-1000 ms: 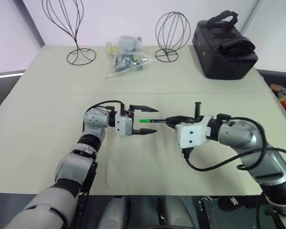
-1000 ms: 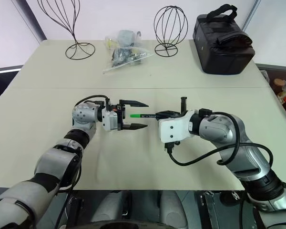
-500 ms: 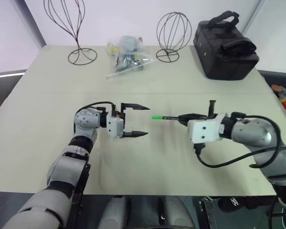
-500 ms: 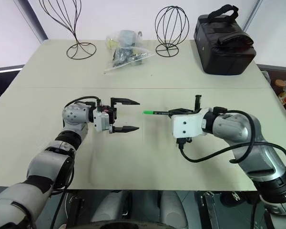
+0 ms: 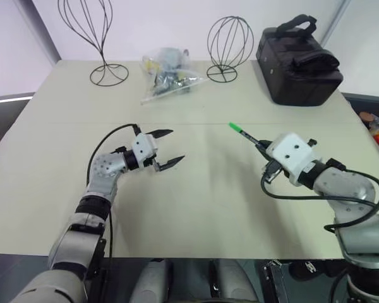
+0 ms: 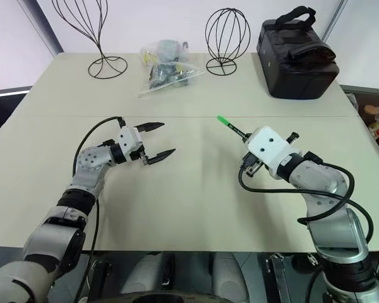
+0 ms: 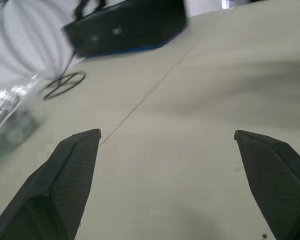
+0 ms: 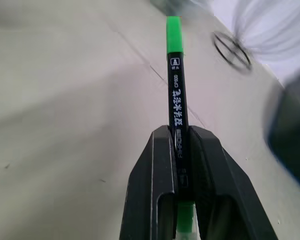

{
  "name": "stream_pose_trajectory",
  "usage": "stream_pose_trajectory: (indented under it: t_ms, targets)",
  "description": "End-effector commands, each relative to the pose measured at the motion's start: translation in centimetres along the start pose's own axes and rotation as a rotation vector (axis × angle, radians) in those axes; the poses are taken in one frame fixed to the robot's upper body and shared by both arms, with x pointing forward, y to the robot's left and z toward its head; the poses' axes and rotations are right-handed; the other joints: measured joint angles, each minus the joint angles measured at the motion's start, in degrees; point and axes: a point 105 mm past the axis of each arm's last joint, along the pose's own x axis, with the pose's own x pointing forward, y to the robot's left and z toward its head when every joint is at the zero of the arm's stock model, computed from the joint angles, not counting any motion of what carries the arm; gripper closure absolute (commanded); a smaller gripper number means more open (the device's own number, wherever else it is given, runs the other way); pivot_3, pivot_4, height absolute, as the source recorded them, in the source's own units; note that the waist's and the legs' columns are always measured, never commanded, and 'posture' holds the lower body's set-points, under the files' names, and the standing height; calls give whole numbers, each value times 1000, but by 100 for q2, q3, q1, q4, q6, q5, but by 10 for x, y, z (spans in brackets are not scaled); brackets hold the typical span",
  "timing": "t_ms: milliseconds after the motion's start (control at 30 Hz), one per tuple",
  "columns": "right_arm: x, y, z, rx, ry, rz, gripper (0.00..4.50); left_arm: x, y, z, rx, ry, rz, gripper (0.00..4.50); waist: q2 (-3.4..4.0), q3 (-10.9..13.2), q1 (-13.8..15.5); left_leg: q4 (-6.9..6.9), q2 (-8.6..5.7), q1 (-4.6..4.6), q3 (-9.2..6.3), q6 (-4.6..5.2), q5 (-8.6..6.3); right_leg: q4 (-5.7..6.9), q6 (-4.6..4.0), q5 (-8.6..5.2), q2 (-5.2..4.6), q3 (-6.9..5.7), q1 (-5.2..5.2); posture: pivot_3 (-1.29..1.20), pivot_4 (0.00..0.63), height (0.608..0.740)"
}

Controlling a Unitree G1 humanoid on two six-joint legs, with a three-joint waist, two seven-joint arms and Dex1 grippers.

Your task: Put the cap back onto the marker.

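My right gripper [image 8: 180, 131] is shut on the black barrel of the marker [image 8: 176, 95], held above the table at mid-right. The marker [image 5: 251, 139] slants away from the gripper toward the back left. The bright green cap [image 5: 235, 127] sits on its far end, also seen as the cap [image 8: 174, 32]. A greenish tail end shows behind the fingers. My left gripper [image 5: 175, 145] hovers at mid-left, well apart from the marker. Its two black fingers [image 7: 77, 170] stand wide open with nothing between them.
Along the table's back stand two black wire stands [image 5: 104, 76] [image 5: 227, 44], a clear plastic bag of small items [image 5: 167, 76] and a black bag [image 5: 300, 63]. A seam [image 5: 69, 123] runs across the table top.
The open left gripper drew back to the left, away from the capped end that lay between its fingers, and rolled. The right gripper moved right and turned, swinging the marker toward the back left.
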Motion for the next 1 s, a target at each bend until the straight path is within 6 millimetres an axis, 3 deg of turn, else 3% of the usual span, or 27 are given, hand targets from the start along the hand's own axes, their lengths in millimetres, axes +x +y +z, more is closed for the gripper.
stream_pose_trajectory:
  t_ms: [33,167,467,700,1000]
  targets:
    - [-10,-8,-3,60,55,-145,4500,-1,14,18,-24,24,193,30,-1,-1,7,0,-1,0,0,-1,1,-1,0,0,-1,0,0,0,150,740]
    - [-18,-4,-22,184,155,-251,4500,-2,2,36,-111,3,240,30,0,-1,18,0,-3,0,-2,-2,1,-1,0,0,-3,-1,1,0,150,740]
    - [-28,5,-54,329,301,-340,4500,-17,-28,74,-106,-140,-110,30,10,-6,-13,-6,-2,6,1,-8,5,0,-3,0,2,-1,1,0,150,740]
    - [-26,8,-68,411,340,-357,4500,-38,-35,63,-25,-76,-460,30,11,-6,-13,-8,-6,8,3,-8,4,-3,-3,-1,3,-3,4,0,150,740]
    - [-20,18,-79,481,365,-327,4500,-41,-36,51,63,-52,-654,30,12,-5,-21,-10,-5,7,3,-7,4,-5,-3,-1,2,-2,3,0,150,740]
